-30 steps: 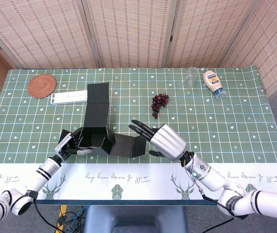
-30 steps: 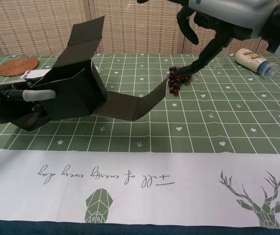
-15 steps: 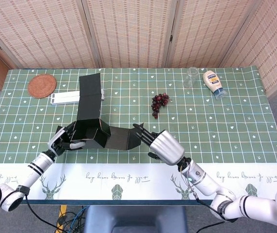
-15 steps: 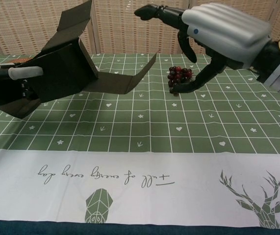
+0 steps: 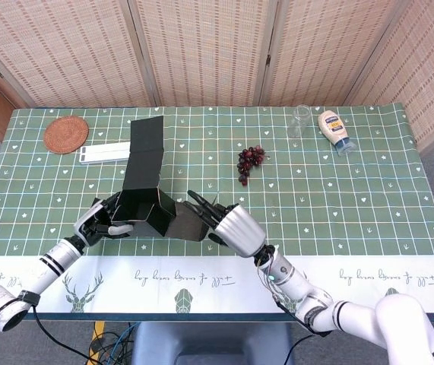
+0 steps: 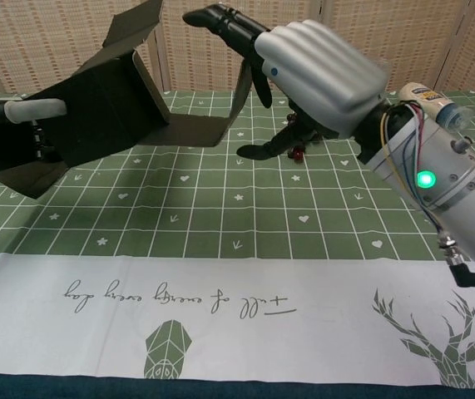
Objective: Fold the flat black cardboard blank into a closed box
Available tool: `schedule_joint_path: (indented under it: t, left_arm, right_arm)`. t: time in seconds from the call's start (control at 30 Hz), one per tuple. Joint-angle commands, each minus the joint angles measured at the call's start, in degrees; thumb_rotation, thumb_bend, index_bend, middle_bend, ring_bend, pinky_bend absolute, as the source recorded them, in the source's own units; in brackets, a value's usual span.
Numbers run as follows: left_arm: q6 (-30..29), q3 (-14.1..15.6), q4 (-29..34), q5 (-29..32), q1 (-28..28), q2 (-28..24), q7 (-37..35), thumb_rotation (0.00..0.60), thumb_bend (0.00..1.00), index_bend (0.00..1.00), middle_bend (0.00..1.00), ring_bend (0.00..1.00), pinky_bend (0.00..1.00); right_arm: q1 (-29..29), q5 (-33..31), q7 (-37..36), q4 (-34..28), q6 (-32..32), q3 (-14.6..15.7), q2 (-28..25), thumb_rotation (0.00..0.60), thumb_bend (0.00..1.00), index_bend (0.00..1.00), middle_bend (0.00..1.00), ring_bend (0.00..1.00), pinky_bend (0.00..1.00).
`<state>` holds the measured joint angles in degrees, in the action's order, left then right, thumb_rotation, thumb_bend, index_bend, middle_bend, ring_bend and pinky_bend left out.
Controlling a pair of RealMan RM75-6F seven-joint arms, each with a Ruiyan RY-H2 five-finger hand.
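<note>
Blank (image 5: 152,207) is held half-folded in the air above the counter (image 5: 353,198), long flap running back toward the screens. Left robot hand (image 5: 104,220) grips its left end, thumb over the top. Right robot hand (image 5: 224,222) has fingers spread, holding nothing, at the raised right panel; contact unclear. Card likely light, stiff along panels, bends at creases; best held at panel edges near the folds. Grapes (image 5: 250,161) well apart.

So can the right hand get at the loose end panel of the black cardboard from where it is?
Probably yes. The right hand is open, fingers extended right at the raised end panel of the black cardboard blank, nothing between them. The left hand grips the left end.
</note>
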<state>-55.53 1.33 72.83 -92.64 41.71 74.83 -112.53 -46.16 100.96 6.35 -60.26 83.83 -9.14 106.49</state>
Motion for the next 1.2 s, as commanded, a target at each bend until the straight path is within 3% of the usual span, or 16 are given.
schedule_joint_path:
  t: [0.03, 0.33, 0.6, 1.2]
  left_arm:
    - [-0.64, 1.29, -1.12, -1.72, 0.33, 0.02, -0.21, 0.600, 0.11, 0.21, 0.19, 0.63, 0.72]
    - [-1.23, 3.79, -4.49, -3.65, 0.97, 1.80, 2.64, 0.600, 0.11, 0.23, 0.19, 0.63, 0.72]
    - [-1.33, 3.90, -6.46, -1.85, 0.31, 4.49, 7.40, 0.600, 0.11, 0.23, 0.19, 0.63, 0.72]
    - [-1.80, 4.28, -12.67, 0.59, -3.09, 14.32, 26.59, 0.600, 0.11, 0.23, 0.19, 0.63, 0.72]
  right_arm:
    - [-2.09, 1.49, -1.50, 3.06, 1.42, -1.10, 2.17, 0.600, 0.09, 0.00, 0.04, 0.63, 0.99]
    - [-5.81, 2.87, -0.13, 2.53, -0.71, -1.61, 0.37, 0.600, 0.09, 0.00, 0.04, 0.63, 0.99]
    - [-7.03, 1.85, 1.40, 1.43, -4.58, -0.55, 0.68, 0.600, 0.09, 0.00, 0.04, 0.63, 0.99]
    - [-8.72, 2.02, -1.23, 11.81, -9.17, 4.16, 6.96, 0.600, 0.09, 0.00, 0.06, 0.63, 0.99]
